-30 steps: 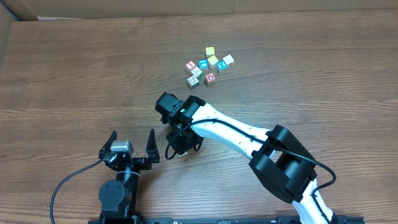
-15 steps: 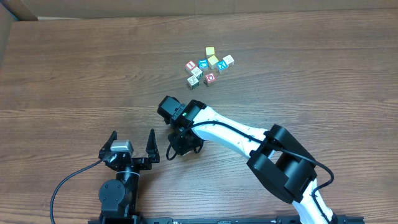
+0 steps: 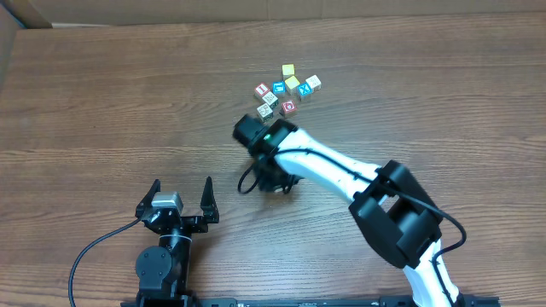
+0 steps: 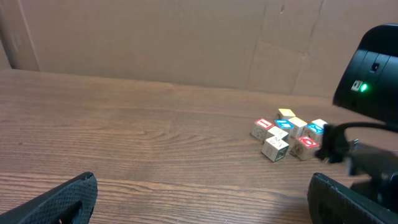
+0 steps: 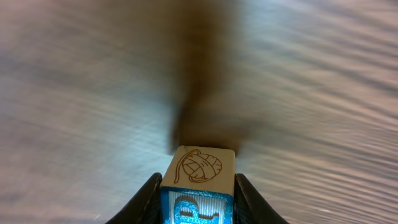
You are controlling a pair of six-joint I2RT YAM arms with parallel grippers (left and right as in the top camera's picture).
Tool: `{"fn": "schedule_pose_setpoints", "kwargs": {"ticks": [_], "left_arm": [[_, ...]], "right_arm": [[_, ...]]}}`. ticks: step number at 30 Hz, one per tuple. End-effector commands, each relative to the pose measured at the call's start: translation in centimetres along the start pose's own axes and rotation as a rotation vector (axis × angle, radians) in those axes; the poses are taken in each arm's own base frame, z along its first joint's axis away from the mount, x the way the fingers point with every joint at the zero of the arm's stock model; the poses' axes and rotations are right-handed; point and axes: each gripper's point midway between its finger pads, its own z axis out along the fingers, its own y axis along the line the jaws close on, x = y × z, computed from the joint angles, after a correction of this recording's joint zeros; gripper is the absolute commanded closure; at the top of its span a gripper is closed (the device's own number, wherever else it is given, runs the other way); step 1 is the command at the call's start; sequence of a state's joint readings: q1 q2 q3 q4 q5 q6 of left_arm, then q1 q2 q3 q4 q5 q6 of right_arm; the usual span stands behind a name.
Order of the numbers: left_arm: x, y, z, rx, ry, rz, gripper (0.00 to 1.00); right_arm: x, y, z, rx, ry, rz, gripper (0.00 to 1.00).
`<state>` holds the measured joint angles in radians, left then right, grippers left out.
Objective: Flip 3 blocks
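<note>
Right hand (image 5: pixel 199 196) is clamped on the P block (image 5: pixel 199 167): one finger on each side face, blue P face toward the wrist cam, a yarn-ball drawing on the face next to it. The bench (image 5: pixel 74 93) past the block is blurred in the wrist view, with a dark shadow just beyond the block. Can't tell whether the block touches the wood.

From overhead my right arm (image 3: pixel 333 175) reaches from the near right toward bench centre. The hand sits just near of the block cluster (image 3: pixel 286 89) and apart from it. The P block itself is hidden under the hand in that view.

The cluster is on the far side, a bit right of centre, blocks packed close together. The O block (image 3: pixel 289 107) is on its near edge, red face up. A pale block (image 3: pixel 264 111) is at the near-left corner. Red I block (image 3: pixel 262 89) is on the left, blue X block (image 3: pixel 303 92) on the right, and two yellow blocks (image 3: pixel 288 70) on the far side.

Left hand (image 3: pixel 179 198) is parked at the near edge, left of centre, jaws spread wide, holding nothing. Its wrist cam looks across the bench at the cluster.
</note>
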<state>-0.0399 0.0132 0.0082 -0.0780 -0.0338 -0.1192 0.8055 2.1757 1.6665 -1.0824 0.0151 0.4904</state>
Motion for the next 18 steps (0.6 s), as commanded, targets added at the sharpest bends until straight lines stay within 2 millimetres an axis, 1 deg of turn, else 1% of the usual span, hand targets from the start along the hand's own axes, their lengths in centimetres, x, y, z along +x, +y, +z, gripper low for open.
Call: {"fn": "schedule_pose_setpoints", "kwargs": {"ticks": [1,4,8,10,14,16,18], "left_arm": [[0.0,-0.3,0.0,0.015,-0.005,0.022,0.00],[0.0,-0.3,0.0,0.015,-0.005,0.022,0.00],[0.0,-0.3,0.0,0.015,-0.005,0.022,0.00],[0.0,-0.3,0.0,0.015,-0.005,0.022,0.00],[0.0,-0.3,0.0,0.015,-0.006,0.022,0.00],[0.0,-0.3,0.0,0.015,-0.005,0.022,0.00],[0.0,-0.3,0.0,0.015,-0.005,0.022,0.00]], "right_arm": [[-1.1,0.1,-1.3,-0.041,-0.020,0.092,0.74],[-0.9,0.4,-1.3,-0.065,-0.001,0.096,0.68],[-0.6,0.4,-1.3,-0.066,0.011,0.096,0.55],[-0.6,0.4,-1.3,-0.065,0.012,0.096,0.53],[-1.0,-0.1,-1.6,-0.067,0.009,0.110,0.53],[-1.4,-0.4,-2.2,-0.067,0.008,0.120,0.53],[-2.2,-0.5,-3.4,-0.076,-0.007,0.127,0.52]]}}
